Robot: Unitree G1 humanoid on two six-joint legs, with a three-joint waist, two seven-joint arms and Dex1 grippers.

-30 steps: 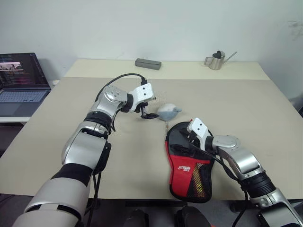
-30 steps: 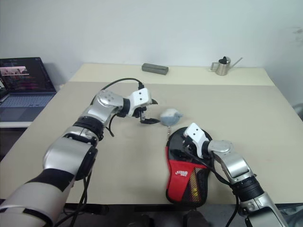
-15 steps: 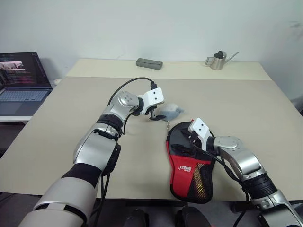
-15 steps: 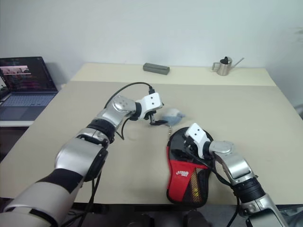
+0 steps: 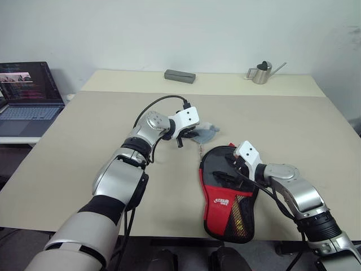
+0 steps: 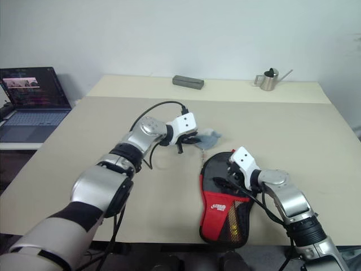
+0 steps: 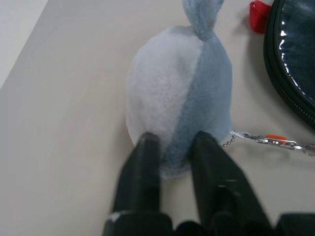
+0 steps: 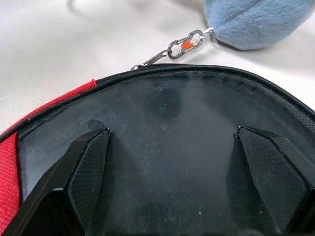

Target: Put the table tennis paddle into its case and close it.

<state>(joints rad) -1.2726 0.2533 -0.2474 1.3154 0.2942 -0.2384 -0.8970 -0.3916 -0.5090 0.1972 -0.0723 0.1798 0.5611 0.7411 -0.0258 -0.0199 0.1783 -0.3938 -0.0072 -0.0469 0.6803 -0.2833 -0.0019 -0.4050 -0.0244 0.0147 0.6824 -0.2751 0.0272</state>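
Lying flat on the smooth beige table (image 5: 84,147), near its front edge and right of centre, the case (image 5: 228,195) is a paddle-shaped soft cover: glossy clear plastic over black at its round far end, a red panel with a white logo, black mesh at the near end. A small metal clip and chain (image 8: 179,46) join its zipper rim to the fluffy grey charm (image 7: 179,93). The left gripper (image 7: 172,140) pinches that charm's plush. The right gripper (image 8: 172,142) rests spread wide on the plastic.
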